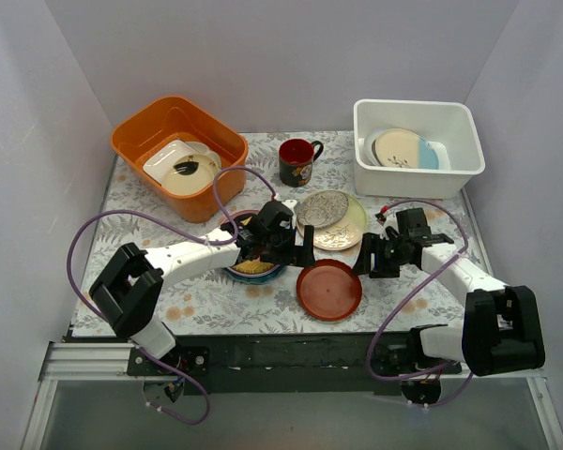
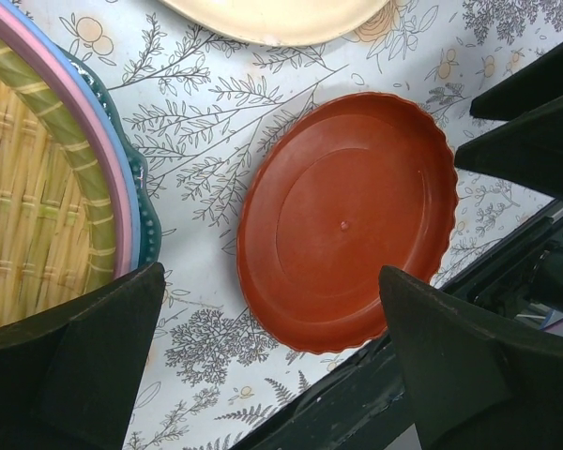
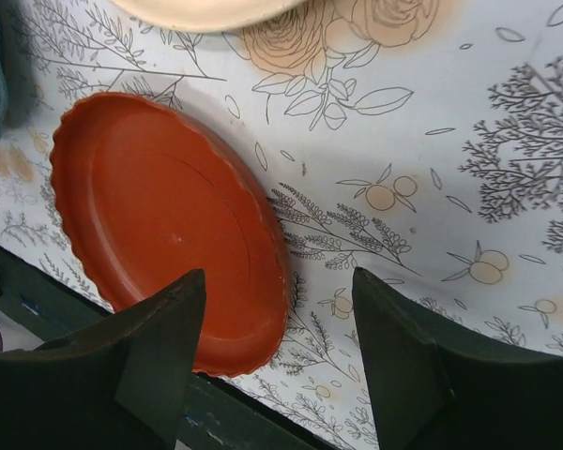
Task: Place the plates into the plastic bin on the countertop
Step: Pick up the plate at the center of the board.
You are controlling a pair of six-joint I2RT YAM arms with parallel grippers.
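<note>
red-brown plate (image 1: 329, 290) flat, face up, front edge of desk (image 1: 197, 302) | plastic bin (image 1: 413, 172) far right, holding cream plate (image 1: 397, 147), blue plate (image 1: 431, 156) | left fingers (image 2: 75, 375) released wide | right fingers (image 3: 122, 375) spread astride red-brown plate rim, no grip

I get even, diffuse light from above in the overhead view. The countertop (image 1: 206, 300) is bright, with only soft, faint shadows under the arms toward its near edge. The plastic bin (image 1: 375, 173) at the far right corner looks close to overexposed, though its rim reads clearly. In both wrist views the red-brown plate (image 2: 342, 206) is sharp, with a dull sheen and a thin soft shadow along its rim. The black fingers (image 2: 94, 366) of the left gripper (image 2: 270, 279) and those of the right gripper (image 3: 280, 279) are dark, featureless and slightly blurred.
</note>
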